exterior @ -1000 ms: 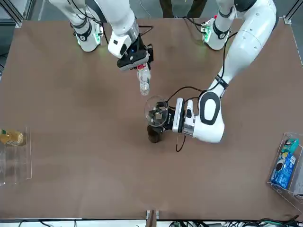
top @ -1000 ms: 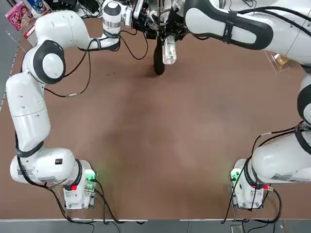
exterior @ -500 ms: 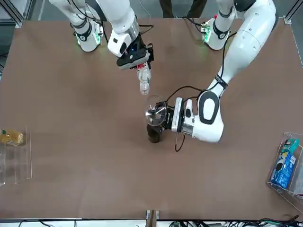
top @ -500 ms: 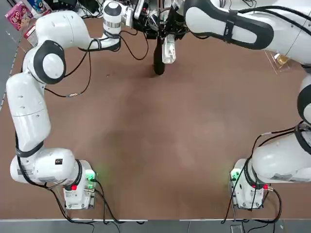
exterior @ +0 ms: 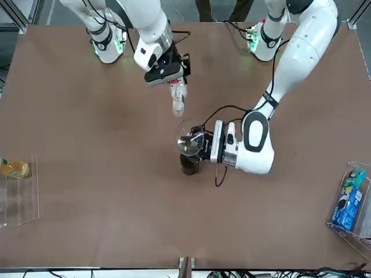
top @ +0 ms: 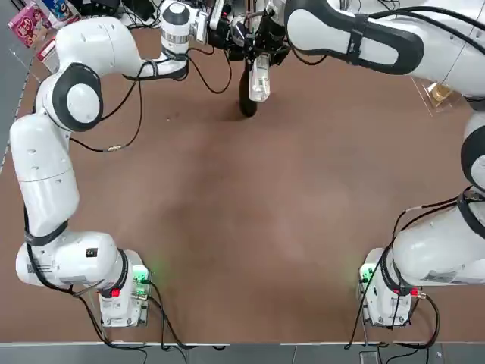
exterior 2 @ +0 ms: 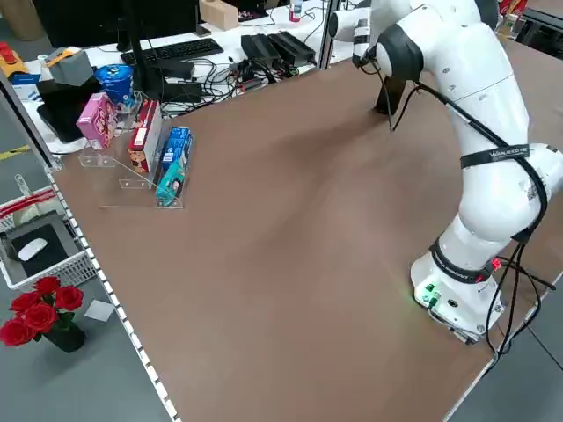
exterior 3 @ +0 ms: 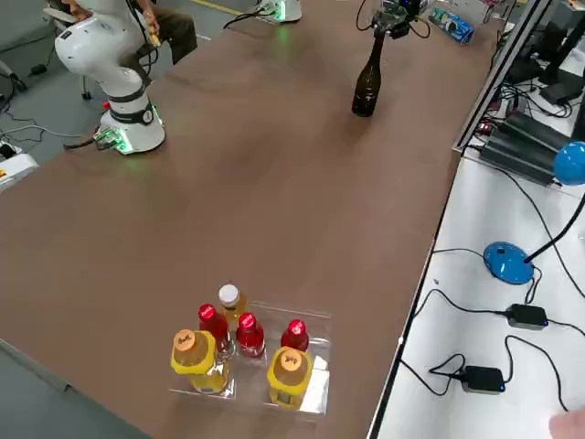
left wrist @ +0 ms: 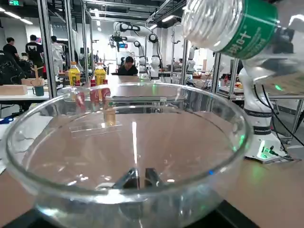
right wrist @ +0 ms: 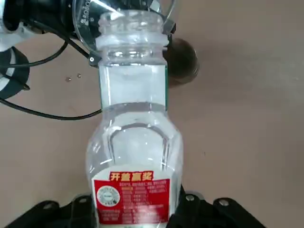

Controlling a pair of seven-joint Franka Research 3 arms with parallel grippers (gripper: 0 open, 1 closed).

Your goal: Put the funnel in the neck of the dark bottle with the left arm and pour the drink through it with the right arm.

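The right gripper (right wrist: pixel 135 206) is clenched on the clear bottle (right wrist: pixel 135 133), which is tipped with its uncapped mouth just above the funnel (exterior: pixel 190 147), at the dark bottle (exterior 3: pixel 367 87). The left gripper (exterior: pixel 202 139) is beside the dark bottle's top; it is clenched. It hides the dark bottle's neck, so the spout's seating is hard to make out, as is the clear bottle's liquid level. Bare tabletop (top: pixel 258 227) stretches from the dark bottle toward the robot's bases. A clear tray of drinks (exterior 3: pixel 315 389) lies well apart from the dark bottle, on the robot's right; another tray with packets (exterior 2: pixel 114 189) lies on its left. The funnel is round, see-through and wide-rimmed; the clear bottle has a green band near its mouth and a red-and-white label.
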